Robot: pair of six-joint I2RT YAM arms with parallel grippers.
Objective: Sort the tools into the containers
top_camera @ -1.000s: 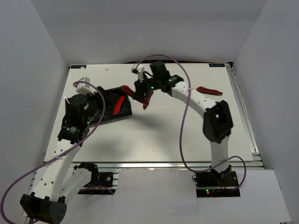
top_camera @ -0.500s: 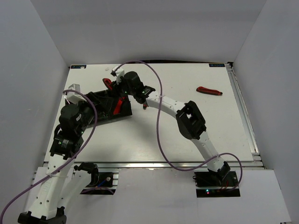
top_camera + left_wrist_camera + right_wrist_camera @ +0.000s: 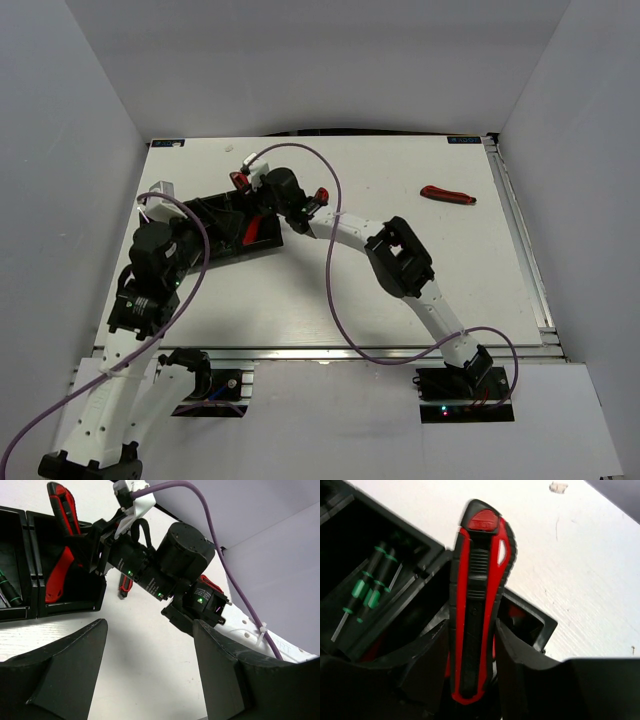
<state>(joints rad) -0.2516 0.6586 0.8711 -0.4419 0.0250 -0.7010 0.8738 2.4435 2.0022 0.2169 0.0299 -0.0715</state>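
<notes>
Over the three-o'clock end of the tray (image 3: 70, 605), the right tool (image 3: 474, 650), gripping a cutter (image 3: 476, 580), should lower before releasing it.

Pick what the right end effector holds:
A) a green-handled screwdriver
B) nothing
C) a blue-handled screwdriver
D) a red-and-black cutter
D: the right wrist view shows the red-and-black cutter clamped in the right end effector, over the tray.

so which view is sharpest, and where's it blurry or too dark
right wrist: cutter sharp, tray interior near black, right fingers soft; left wrist: left fingers blurred up close; top external: even light, faint shadows
</notes>
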